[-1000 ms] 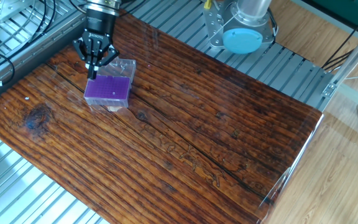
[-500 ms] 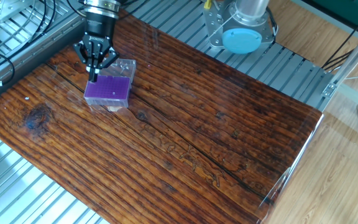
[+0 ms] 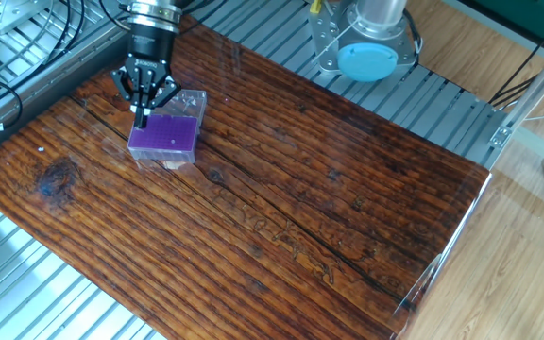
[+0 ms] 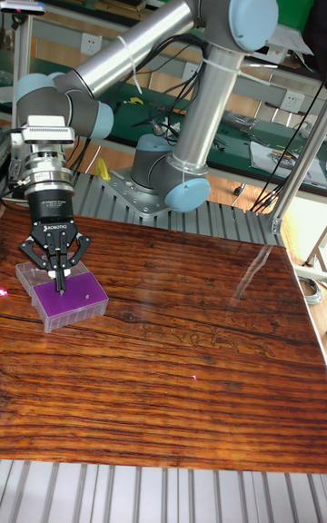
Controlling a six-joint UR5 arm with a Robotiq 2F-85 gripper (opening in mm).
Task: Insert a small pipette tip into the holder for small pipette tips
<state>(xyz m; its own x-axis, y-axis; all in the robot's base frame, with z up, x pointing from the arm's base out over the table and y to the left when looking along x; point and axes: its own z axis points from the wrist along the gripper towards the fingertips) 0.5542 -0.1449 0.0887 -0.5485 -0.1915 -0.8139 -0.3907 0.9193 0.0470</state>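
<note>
Gripper (image 3: 142, 117) slants downward, fingers pressed together at the tips, pinching something thin and dark that sticks out below them; most likely the small pipette tip (image 4: 60, 288), but too small to confirm in either view. Holder for small pipette tips (image 3: 164, 138) sits directly under the gripper: clear plastic box, rectangular purple top plate, grid of tiny holes just visible as dots. In the fixed view the fingertips line up over the plate's edge nearest the arm's wrist, with most of the purple plate extending away from the gripper toward the table's middle. In the tall fixed view the gripper (image 4: 59, 278) hangs over the plate's back portion, thin piece's lower end right at or just above the purple surface; cannot tell whether it touches or sits in a hole. Holder (image 4: 69, 300) rests flat on the wooden table (image 3: 329, 217), near the corner on the gripper's side, slightly rotated relative to the table edges. Arm base (image 3: 366, 47) stands well apart from the gripper, beyond the table's far edge on the metal frame (image 3: 442, 104).
</note>
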